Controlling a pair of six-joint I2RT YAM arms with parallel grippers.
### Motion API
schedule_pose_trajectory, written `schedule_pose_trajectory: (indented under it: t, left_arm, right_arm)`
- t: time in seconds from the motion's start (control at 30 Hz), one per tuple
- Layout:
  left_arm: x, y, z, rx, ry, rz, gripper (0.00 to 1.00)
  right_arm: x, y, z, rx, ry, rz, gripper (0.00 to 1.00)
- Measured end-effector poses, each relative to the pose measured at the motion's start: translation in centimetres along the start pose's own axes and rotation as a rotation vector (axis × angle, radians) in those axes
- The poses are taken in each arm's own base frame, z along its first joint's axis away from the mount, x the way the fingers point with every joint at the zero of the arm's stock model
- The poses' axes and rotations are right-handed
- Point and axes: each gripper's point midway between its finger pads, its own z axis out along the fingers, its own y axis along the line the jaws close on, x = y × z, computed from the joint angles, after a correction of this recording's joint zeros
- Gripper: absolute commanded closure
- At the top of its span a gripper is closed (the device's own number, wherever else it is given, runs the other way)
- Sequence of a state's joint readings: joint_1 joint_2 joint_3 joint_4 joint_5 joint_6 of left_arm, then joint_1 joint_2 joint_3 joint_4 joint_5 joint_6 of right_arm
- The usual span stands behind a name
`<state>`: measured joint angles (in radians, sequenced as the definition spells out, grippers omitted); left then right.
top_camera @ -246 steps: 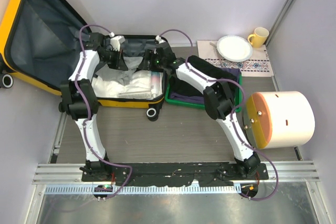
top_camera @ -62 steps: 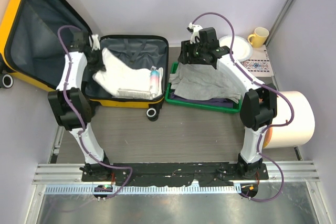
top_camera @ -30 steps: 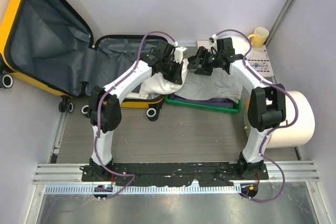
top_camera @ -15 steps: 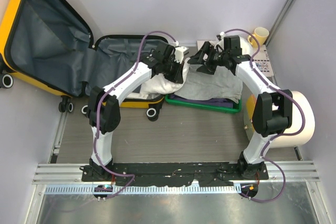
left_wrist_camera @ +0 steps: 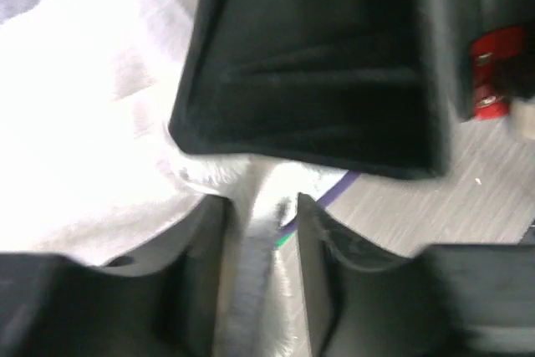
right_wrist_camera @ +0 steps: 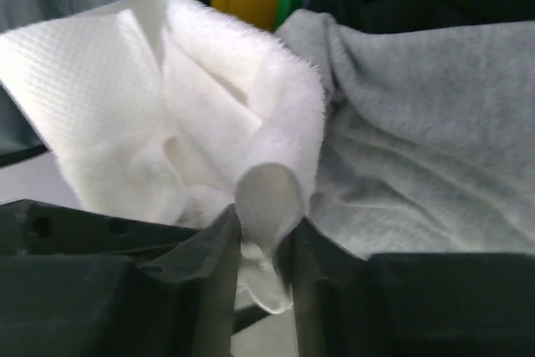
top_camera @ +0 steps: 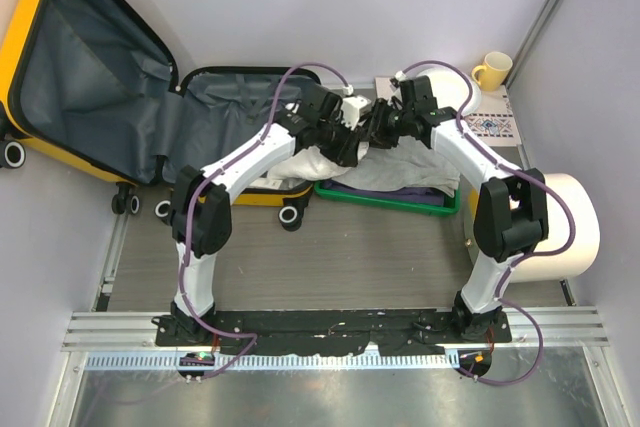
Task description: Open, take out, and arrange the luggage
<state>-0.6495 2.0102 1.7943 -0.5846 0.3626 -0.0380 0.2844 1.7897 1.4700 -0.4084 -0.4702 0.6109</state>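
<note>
Two shells splayed wide on the luggage, parked at far left: lid propped against the wall with dark lining exposed, base flat on the table beside it. Probably light for its bulk, rigid and slick on the yellow shell, apt to roll on its little wheels; best taken by a rim or the zipper edge rather than the smooth face. Just right of the base, left gripper with fingers parted, a strip of white towel running loose between them. Close beside it, right gripper pinched onto a fold of that same towel, soft and limp, likely to trail and snag. Next over, grey cloth heaped in the green tray. Further right, a yellow mug at the back and a big cream cylinder nearer the front. Underneath, grey wood-grain tabletop, fairly crowded; pale walls close on both sides, so little slack for swinging.
</note>
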Motion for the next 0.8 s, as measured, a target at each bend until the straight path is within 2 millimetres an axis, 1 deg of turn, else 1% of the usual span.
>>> schedule_pose_trajectory:
  t: [0.03, 0.07, 0.13, 0.2, 0.27, 0.33, 0.37, 0.43, 0.47, 0.5, 0.53, 0.57, 0.6, 0.63, 0.73, 0.77, 0.8]
  left_arm:
    - [0.0, -0.3, 0.0, 0.008, -0.001, 0.007, 0.4]
    - [0.0, -0.6, -0.1, 0.012, 0.001, 0.021, 0.38]
    - [0.0, -1.0, -0.7, 0.024, 0.007, 0.037, 0.29]
    - [-0.3, -1.5, -1.9, 0.043, 0.001, 0.05, 0.27]
    - [-1.0, -1.3, -3.9, 0.048, -0.022, 0.032, 0.27]
    - [-2.2, 0.5, -7.2, 0.015, -0.069, -0.019, 0.25]
    - [-2.9, 2.1, -9.2, -0.02, -0.105, -0.056, 0.24]
    - [-4.0, 5.9, -13.2, -0.111, -0.183, -0.139, 0.23]
    - [-4.2, 7.3, -14.5, -0.149, -0.208, -0.176, 0.22]
    - [-4.2, 9.3, -16.1, -0.201, -0.234, -0.223, 0.21]
    - [-4.0, 11.1, -17.2, -0.248, -0.247, -0.26, 0.21]
    - [-3.6, 12.2, -17.7, -0.28, -0.252, -0.295, 0.2]
    - [-3.2, 12.8, -17.6, -0.292, -0.243, -0.32, 0.2]
    - [-2.8, 13.0, -17.2, -0.292, -0.227, -0.345, 0.2]
    - [-1.4, 12.5, -14.3, -0.259, -0.166, -0.406, 0.22]
    - [-0.9, 12.6, -13.4, -0.252, -0.147, -0.423, 0.28]
    - [-0.5, 12.4, -12.5, -0.239, -0.128, -0.445, 0.31]
  right_arm:
    - [0.1, -0.5, 0.2, 0.019, 0.002, -0.001, 0.98]
    - [0.2, -1.0, 0.3, 0.037, 0.003, -0.005, 0.99]
    - [0.2, -1.6, 0.2, 0.059, 0.005, -0.011, 0.99]
    - [0.3, -1.9, 0.2, 0.071, 0.008, -0.024, 0.99]
    - [0.3, -2.0, 0.2, 0.074, 0.008, -0.043, 0.99]
    - [0.2, -2.2, 0.2, 0.08, 0.004, -0.061, 0.99]
    - [0.2, -2.2, 0.2, 0.081, 0.003, -0.069, 0.99]
    - [0.1, -2.3, 0.2, 0.082, 0.0, -0.084, 0.99]
    - [0.1, -2.3, 0.2, 0.082, 0.0, -0.088, 0.99]
    - [0.1, -2.4, 0.2, 0.082, 0.0, -0.092, 0.99]
    - [0.1, -2.4, 0.2, 0.081, -0.001, -0.095, 0.99]
    - [0.0, -2.3, 0.2, 0.08, -0.001, -0.098, 0.99]
    - [0.0, -2.3, 0.2, 0.076, -0.002, -0.102, 0.99]
    - [0.0, -2.2, 0.2, 0.071, -0.003, -0.108, 0.99]
    - [0.1, -1.9, 0.1, 0.051, -0.005, -0.14, 0.99]
    - [0.2, -1.8, 0.0, 0.044, -0.006, -0.156, 0.99]
    - [0.2, -1.7, -0.1, 0.039, -0.009, -0.17, 0.99]
